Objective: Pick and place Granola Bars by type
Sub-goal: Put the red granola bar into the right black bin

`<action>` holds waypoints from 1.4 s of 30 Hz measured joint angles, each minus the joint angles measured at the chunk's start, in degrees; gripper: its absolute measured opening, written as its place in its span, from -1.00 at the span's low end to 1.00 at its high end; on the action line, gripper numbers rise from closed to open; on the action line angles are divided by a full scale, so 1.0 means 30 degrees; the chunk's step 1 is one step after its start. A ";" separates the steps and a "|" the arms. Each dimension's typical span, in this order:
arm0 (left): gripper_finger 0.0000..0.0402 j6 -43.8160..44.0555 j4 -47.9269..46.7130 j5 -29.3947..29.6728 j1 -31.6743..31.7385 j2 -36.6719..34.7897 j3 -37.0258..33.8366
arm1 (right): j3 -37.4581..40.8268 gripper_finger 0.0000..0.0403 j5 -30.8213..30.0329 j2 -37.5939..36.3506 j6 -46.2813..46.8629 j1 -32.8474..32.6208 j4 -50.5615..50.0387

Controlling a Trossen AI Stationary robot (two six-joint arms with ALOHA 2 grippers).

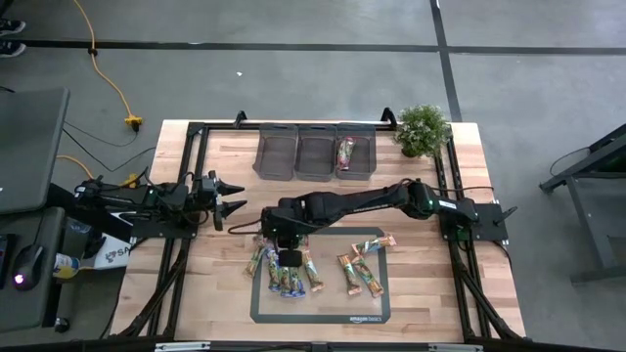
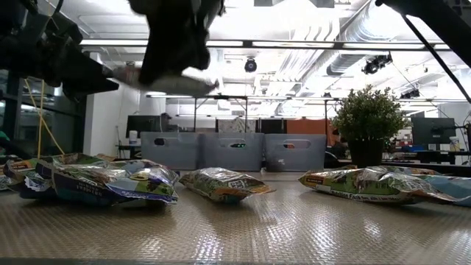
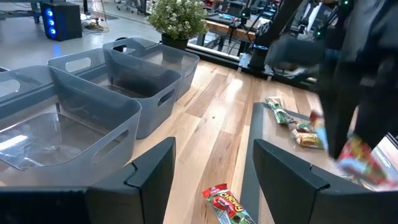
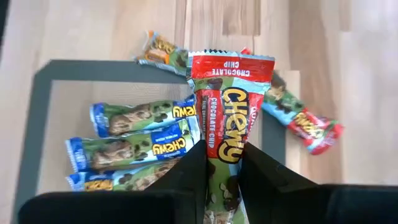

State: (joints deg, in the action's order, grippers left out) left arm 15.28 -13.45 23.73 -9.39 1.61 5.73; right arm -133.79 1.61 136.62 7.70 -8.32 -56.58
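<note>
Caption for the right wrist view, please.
Right gripper shut on a red Chewy bar, lifted above blue bars on the mat.

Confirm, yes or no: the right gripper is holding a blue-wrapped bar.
No: the right gripper is shut on a red-wrapped Chewy bar.

Three grey bins point(image 1: 315, 153) line the wooden table's point(image 1: 196, 284) far edge beside a potted plant point(image 1: 422, 129).

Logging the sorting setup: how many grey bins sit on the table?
3, side by side along the table's far edge: left bin, middle bin, right bin beside the plant.
</note>
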 joint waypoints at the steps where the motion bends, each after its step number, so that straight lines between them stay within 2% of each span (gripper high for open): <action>1: 0.05 0.0004 0.0007 0.0000 0.0000 0.0000 0.0003 | -0.0384 -0.67 -0.0172 -0.0014 0.0000 0.0000 -0.0482; 14: 0.05 0.0001 0.0001 -0.0066 -0.0002 0.0007 0.0002 | 0.3114 -0.67 -0.1046 -0.3074 0.1658 -0.0036 -0.4220; 22: 0.05 0.0003 0.0007 -0.0066 -0.0005 0.0007 0.0002 | 0.8824 -0.67 -0.1478 -0.6366 0.4093 -0.0036 -0.3857; 28: 0.05 -0.0002 0.0007 -0.0058 0.0000 0.0007 0.0003 | 1.4423 -0.67 -0.2270 -1.0271 0.7572 -0.0036 -0.0438; 33: 0.05 0.0000 0.0007 -0.0051 -0.0003 0.0007 0.0003 | 1.8298 -0.67 -0.4352 -1.3419 1.0118 -0.0036 0.4047; 37: 0.05 -0.0003 0.0007 -0.0051 0.0000 0.0007 0.0003 | 2.0757 -0.67 -0.6430 -1.5248 1.0432 0.0082 0.8001; 42: 0.05 -0.0001 0.0007 -0.0051 -0.0006 0.0007 -0.0003 | 2.2869 -0.67 -0.8612 -1.6647 1.0224 0.1064 1.1280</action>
State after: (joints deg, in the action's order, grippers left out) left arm 15.27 -13.43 23.57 -9.40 1.63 5.72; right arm -65.19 -24.23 86.67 38.38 -5.12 -22.74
